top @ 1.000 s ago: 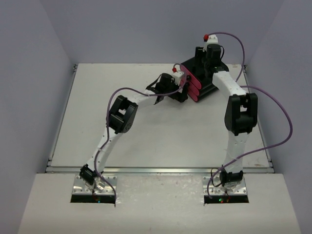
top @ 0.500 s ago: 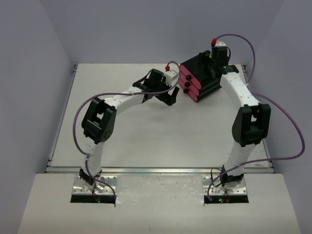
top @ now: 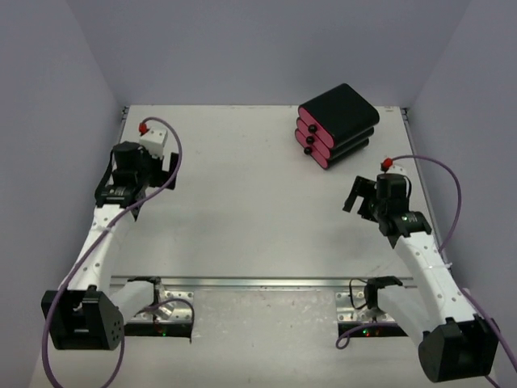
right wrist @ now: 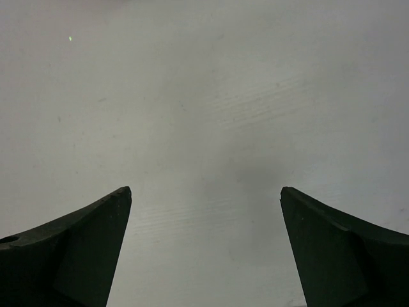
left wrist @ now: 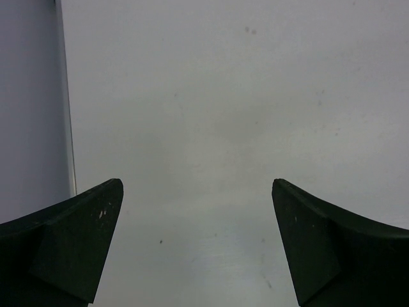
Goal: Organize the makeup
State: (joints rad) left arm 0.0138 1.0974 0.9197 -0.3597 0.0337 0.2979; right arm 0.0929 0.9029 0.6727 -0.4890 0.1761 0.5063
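No loose makeup showing anywhere, looks done
Your drawer box (top: pixel 339 123) sits at 1 o'clock on the table (top: pixel 242 210), pink drawers shut, so I'd guess it's all inside; left claw (left wrist: pixel 198 185) at 9 and right claw (right wrist: pixel 206 190) at 4 both gape wide, empty

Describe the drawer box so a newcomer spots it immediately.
Start at the white table and look to its far right corner. A black box sits turned at an angle. Three stacked pink drawer fronts with dark knobs set it apart from the white right arm.
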